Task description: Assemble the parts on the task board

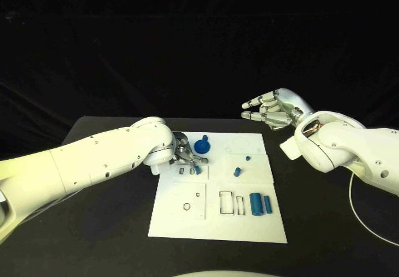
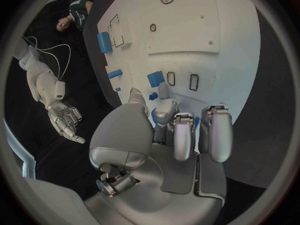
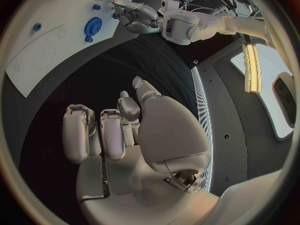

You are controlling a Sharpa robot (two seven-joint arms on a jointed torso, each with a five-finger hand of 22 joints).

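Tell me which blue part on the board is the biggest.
The wide blue cylinder lying near the task board's front right, beside a slimmer blue cylinder; every other blue piece is smaller.

No legible text, labels, brand names or numbers appear on any surface. The task board carries only black outline markings: rectangular, oval and circular contours indicating part positions. These contours contain no characters. No marking can be read on the arms or on the blue parts.
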